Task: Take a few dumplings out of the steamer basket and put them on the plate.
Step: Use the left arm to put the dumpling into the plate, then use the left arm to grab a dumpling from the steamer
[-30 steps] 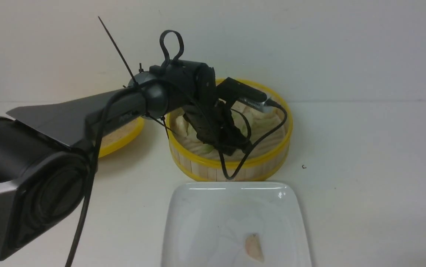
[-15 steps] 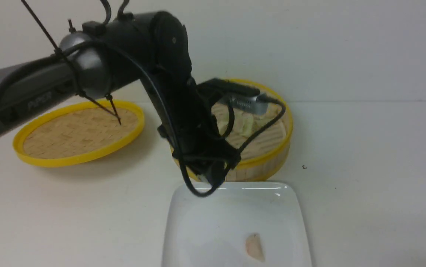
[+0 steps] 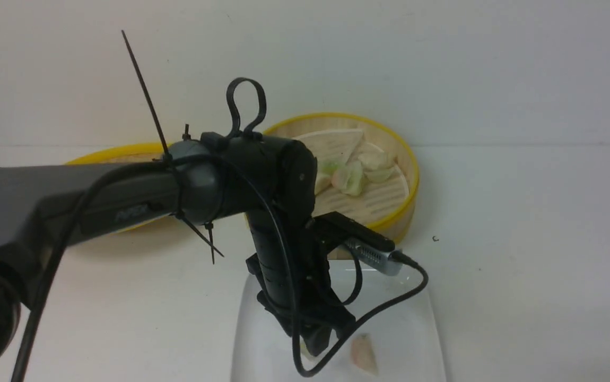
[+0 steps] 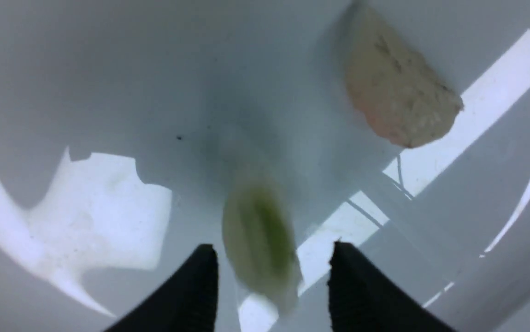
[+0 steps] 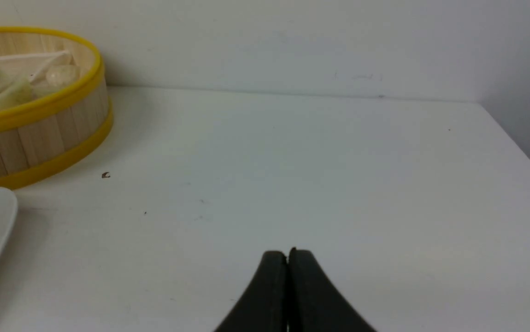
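My left gripper (image 3: 318, 345) hangs low over the white plate (image 3: 416, 318). In the left wrist view its jaws (image 4: 272, 249) stand apart, and a pale green dumpling (image 4: 258, 240), blurred, lies between them with a gap on each side, over the plate (image 4: 108, 69). A pinkish dumpling (image 3: 363, 354) lies on the plate just beside it and also shows in the left wrist view (image 4: 398, 106). The steamer basket (image 3: 411, 175) behind the plate holds several dumplings (image 3: 353, 175). My right gripper (image 5: 288, 252) is shut and empty over the bare table, to the right of the basket (image 5: 39, 133).
The flat yellow-rimmed lid (image 3: 103, 154) lies at the back left, mostly hidden behind my left arm. A cable loops from the left wrist camera (image 3: 374, 254) over the plate. A small dark speck (image 3: 435, 239) lies on the table right of the basket.
My left arm lifted out of the steamer basket, swung toward me and lowered over the plate. The basket's dumplings are now uncovered. The pinkish dumpling has not moved.
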Robot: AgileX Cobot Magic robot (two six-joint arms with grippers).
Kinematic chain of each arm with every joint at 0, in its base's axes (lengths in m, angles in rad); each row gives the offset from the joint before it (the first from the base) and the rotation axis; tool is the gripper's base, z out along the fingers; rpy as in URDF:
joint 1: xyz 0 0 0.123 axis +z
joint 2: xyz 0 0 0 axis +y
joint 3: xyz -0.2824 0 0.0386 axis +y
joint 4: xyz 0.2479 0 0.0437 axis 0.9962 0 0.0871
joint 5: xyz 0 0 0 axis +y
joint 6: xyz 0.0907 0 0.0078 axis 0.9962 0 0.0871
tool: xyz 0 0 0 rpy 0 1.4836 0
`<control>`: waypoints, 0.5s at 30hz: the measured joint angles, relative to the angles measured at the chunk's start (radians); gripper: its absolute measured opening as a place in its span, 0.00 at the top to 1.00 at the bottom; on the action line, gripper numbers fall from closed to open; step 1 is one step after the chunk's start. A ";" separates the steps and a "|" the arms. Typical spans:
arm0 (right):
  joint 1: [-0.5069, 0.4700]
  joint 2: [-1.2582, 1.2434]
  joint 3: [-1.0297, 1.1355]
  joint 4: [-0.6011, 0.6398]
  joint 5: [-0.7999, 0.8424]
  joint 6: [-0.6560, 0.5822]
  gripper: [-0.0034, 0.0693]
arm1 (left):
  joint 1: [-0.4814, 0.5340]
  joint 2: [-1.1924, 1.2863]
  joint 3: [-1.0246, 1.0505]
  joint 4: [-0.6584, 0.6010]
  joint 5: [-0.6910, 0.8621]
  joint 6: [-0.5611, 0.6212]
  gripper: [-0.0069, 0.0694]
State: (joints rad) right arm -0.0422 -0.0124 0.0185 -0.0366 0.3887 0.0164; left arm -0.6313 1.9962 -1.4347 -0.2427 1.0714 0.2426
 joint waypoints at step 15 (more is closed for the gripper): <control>0.000 0.000 0.000 0.000 0.000 0.000 0.97 | 0.066 0.019 -0.385 0.366 -0.115 -0.342 0.62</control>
State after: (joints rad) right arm -0.0422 -0.0124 0.0185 -0.0366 0.3887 0.0164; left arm -0.5655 2.0156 -1.8193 0.1228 0.9561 -0.0989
